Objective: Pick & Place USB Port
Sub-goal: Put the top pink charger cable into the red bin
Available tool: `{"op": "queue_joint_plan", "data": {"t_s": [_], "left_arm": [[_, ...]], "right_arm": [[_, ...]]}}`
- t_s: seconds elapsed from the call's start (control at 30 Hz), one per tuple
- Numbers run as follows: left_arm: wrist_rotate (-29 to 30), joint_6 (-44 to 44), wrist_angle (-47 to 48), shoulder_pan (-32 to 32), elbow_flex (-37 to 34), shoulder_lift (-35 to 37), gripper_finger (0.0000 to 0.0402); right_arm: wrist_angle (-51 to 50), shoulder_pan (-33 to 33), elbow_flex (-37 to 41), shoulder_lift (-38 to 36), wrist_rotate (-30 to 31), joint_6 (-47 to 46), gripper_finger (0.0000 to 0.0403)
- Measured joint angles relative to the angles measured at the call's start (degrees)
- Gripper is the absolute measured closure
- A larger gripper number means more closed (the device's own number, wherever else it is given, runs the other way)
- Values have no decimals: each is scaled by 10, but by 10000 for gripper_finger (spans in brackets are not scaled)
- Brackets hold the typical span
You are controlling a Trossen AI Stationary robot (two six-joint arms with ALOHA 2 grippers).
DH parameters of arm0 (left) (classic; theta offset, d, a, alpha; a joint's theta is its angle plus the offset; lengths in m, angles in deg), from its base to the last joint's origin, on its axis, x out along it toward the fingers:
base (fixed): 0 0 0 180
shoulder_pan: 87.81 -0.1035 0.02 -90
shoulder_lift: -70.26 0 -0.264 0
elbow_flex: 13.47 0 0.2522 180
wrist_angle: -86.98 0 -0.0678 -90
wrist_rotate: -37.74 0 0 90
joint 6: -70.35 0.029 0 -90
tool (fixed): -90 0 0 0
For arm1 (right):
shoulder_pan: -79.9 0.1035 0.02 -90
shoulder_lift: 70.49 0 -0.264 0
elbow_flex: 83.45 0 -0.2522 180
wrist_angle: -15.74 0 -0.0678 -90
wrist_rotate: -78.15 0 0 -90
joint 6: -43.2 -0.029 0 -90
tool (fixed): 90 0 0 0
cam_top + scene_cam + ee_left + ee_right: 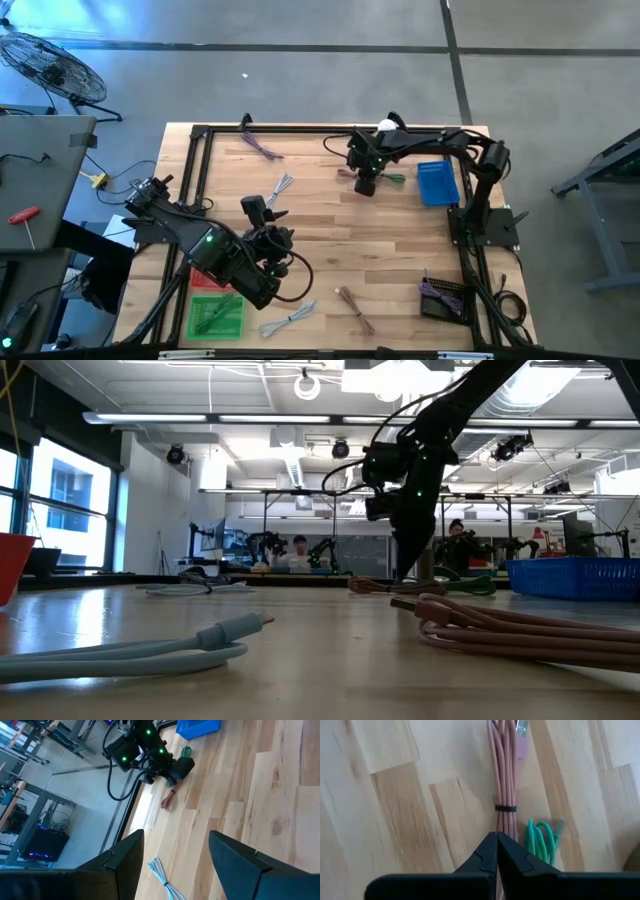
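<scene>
Black right gripper [496,842] closed tip against tip, pointing straight down, low over the wooden worktop [330,240] near its far edge, toward the far right corner. Set exactly on the line of the pink coiled USB cable tied with a thin black band [504,780], just beside that band; probably aimed there because the tie keeps all strands together for one grasp. Cannot tell whether any strand is already pinched between the tips or only touched from above.

Lying just beside the pink bundle: small green coiled cable [542,837], close enough to be caught by mistake. Near both, at the far right part of the worktop: blue plastic basket [437,183], likely the place for sorted pieces.

Waiting well apart, toward the near left corner: left gripper [176,834], fingers partly open, holding nothing, above bare wood and near a pale grey cable [162,875]. Kept there presumably to leave the far side free.
</scene>
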Motion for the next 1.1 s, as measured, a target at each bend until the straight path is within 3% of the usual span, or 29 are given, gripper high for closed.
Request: {"op": "queue_joint_plan", "data": {"t_s": [0.2, 0.5, 0.7, 0.93, 1.1], "left_arm": [[0, 0, 0, 0, 0, 0, 186], [0, 0, 0, 0, 0, 0, 186], [1, 0, 0, 0, 0, 0, 186], [1, -1, 0, 0, 0, 0, 186], [0, -1, 0, 0, 0, 0, 186]], "right_arm": [[14, 0, 20, 0, 2, 4, 383], [81, 0, 76, -4, 46, 5, 301], [102, -8, 92, -5, 47, -5, 271], [115, -18, 96, -4, 48, 3, 277], [118, -30, 96, -3, 62, 4, 337]]}}
